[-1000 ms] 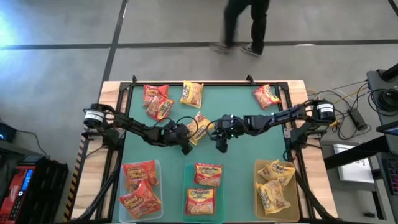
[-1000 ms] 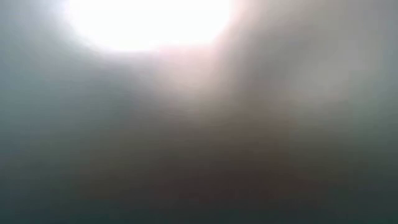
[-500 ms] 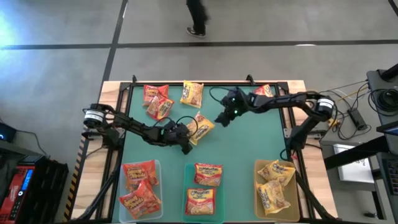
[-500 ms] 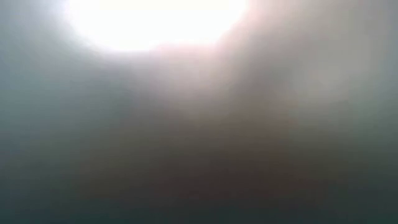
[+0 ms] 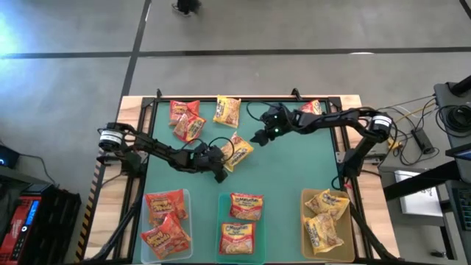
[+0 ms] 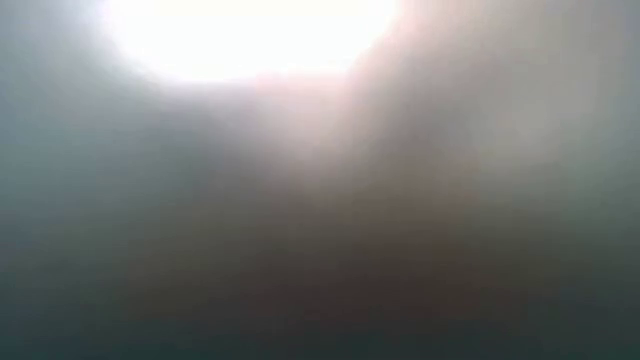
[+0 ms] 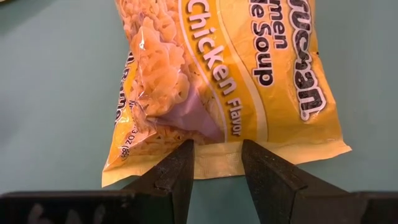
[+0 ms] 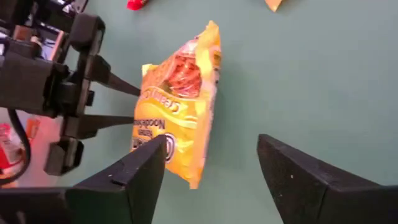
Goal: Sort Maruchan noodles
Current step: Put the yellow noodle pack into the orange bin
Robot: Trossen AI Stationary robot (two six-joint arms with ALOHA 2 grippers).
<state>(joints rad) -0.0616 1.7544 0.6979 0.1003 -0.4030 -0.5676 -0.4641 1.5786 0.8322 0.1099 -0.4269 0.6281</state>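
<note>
the left hand [image 5: 221, 168] is near the middle of the green bench [image 5: 294, 165], its two fingers [image 7: 177, 171] pinching the sealed bottom edge of a yellow chicken noodle packet [image 5: 237, 150], which is tipped up on its edge rather than lying flat. the right hand [image 5: 259, 138] hangs just beyond that packet on the far side, fingers spread wide with nothing between them; its own camera looks down past them at the packet and the left hand gripping it.

sorting looks well along. three shallow bins sit at the near edge: the left bin [image 5: 184, 199] holds red packets, the middle bin [image 5: 221, 221] orange-red ones, the right bin [image 5: 305, 221] yellow ones. loose packets lie along the far edge: a pair of red ones [image 5: 185, 119], a yellow one [image 5: 227, 111] and a red one [image 5: 315, 112] by the right arm.

the step in hand seems to be moving this yellow packet. it probably belongs in the right bin, which is on the right arm's side, so the next move calls for either a handover to the spread right hand or a long carry across. the thin edge grip could slip.
</note>
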